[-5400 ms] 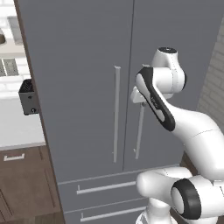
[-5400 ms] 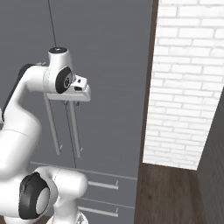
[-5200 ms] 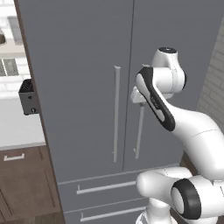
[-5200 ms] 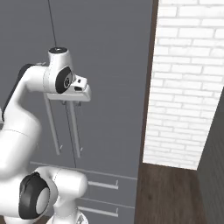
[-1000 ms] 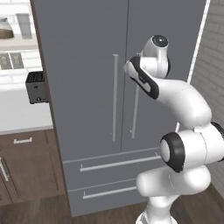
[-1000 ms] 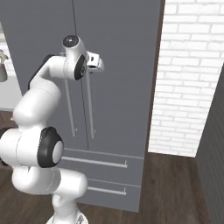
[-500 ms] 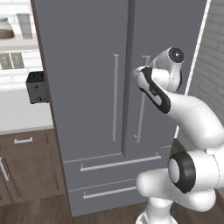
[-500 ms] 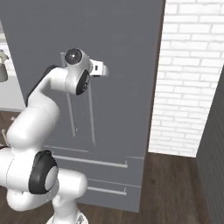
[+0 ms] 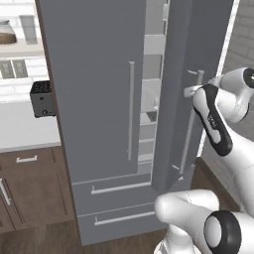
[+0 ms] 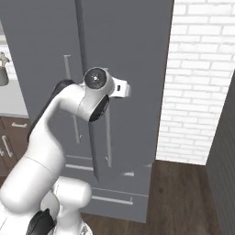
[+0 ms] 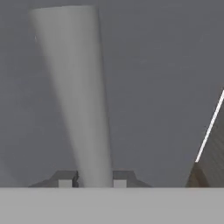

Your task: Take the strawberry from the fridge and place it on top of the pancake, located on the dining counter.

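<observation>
Step in hand: opening fridge (image 9: 94, 99), right door part swung out. Shelves (image 9: 151, 99) seen through gap, left of fingers (image 11: 92, 179). Fingers pinching door handle (image 11: 74, 92) between them (bar runs straight up from tips). Next: pull door wider, release, reach inside. Strawberry not visible. No brands or writing readable.

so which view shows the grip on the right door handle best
The hand view: the claw is shut on the right door handle, a fingertip on each side. The left base view shows the handle on the half-open door; in the right base view the arm covers the grip.
</observation>
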